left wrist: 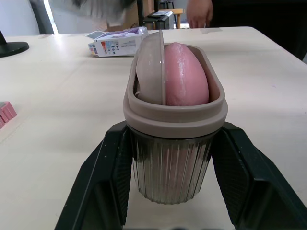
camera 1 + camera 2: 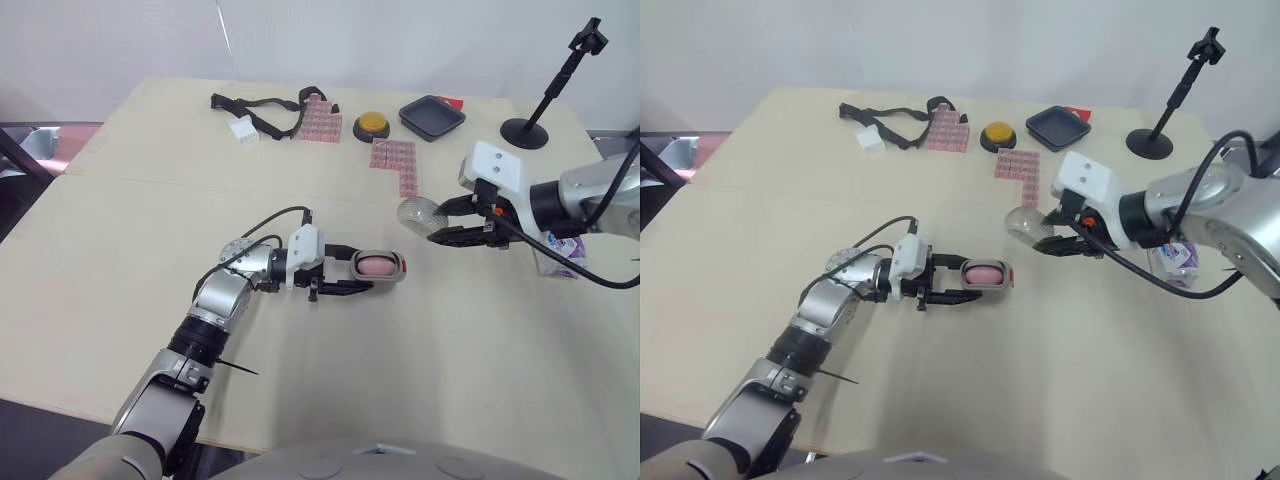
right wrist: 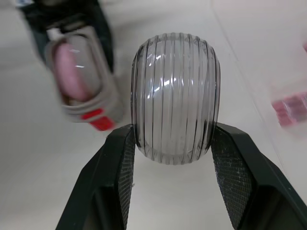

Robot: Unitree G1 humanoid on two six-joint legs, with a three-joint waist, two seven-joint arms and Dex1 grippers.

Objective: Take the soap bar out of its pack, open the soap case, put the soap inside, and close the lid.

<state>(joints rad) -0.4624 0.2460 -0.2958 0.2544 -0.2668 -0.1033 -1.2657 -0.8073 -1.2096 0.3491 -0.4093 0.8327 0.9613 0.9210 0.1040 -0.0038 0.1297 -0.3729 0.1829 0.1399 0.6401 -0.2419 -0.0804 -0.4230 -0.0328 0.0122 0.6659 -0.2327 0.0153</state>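
My left gripper is shut on the soap case base, a ribbed grey tub held just above the table's middle. The pink soap bar stands inside it beside a translucent insert. To the right, my right gripper is shut on the clear ribbed lid, held a short way from the base and apart from it. In the right wrist view the lid sits between the fingers, with the base and its red tab beyond. The purple-and-white soap pack lies under my right arm.
At the table's far side lie a black strap, pink block sheets, a yellow button, a dark tray and a black stand. A person's hand shows past the table's edge.
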